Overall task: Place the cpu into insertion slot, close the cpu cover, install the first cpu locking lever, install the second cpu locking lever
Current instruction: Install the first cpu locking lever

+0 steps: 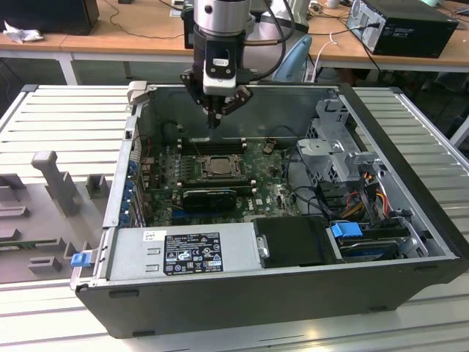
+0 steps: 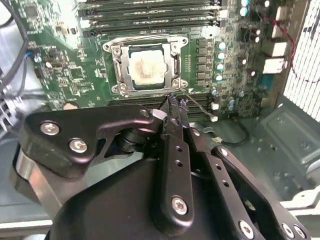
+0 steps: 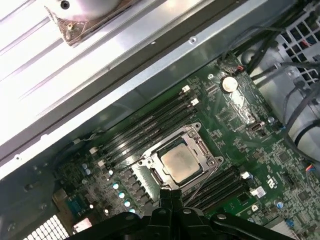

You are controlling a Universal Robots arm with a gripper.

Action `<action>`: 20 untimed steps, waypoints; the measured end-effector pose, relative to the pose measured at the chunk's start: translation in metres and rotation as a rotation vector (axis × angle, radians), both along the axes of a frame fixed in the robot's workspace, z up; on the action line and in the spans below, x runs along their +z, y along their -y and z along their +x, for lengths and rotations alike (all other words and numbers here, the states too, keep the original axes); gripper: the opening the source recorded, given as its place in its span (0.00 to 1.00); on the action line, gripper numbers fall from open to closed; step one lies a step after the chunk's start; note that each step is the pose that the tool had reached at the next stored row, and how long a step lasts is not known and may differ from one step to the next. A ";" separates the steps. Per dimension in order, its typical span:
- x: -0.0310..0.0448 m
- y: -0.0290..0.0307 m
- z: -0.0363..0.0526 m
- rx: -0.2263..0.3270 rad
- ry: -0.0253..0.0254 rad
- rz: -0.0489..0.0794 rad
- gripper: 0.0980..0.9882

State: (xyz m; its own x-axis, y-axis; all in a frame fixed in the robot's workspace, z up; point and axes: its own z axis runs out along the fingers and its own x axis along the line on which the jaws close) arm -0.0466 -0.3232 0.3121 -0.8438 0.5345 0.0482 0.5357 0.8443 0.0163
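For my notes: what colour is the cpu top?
Pale silver-grey cpu, clearest in the second wrist view.

Open room above the insertion slot (image 1: 198,167); memory slots (image 3: 150,125) flank it, case walls (image 1: 242,110) farther out.

Cpu (image 2: 148,67): pale silver-grey top, faint tan smudge in middle.
Cover (image 2: 173,64): silvery frame.
Motherboard (image 2: 65,75): green, speckled with small silver and black parts.
Memory slots (image 2: 150,14): black, white end clips.
Capacitors (image 2: 220,56): pale teal tops, in a row.
Gripper (image 2: 175,100): black, silver screw heads.
Case (image 1: 293,293): dark grey outside, paler grey inside.
Power supply (image 1: 234,249): silver-grey, black label with white print.
Tab (image 1: 80,258), clip (image 1: 346,229): bright blue.
Cables (image 1: 370,194): orange, yellow, red.
Worktop (image 1: 66,110): pale grey, ribbed in parallel stripes.
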 end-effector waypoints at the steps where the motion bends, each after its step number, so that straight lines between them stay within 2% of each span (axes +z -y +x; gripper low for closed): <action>1: -0.0002 0.0000 0.0000 0.028 0.0002 0.000 0.01; 13: -0.0022 0.0000 0.0000 0.211 0.0012 0.001 0.01; 18: -0.0029 0.0000 0.0000 0.325 0.0010 0.001 0.01; 20: -0.0031 0.0000 0.0000 0.417 0.0010 0.001 0.01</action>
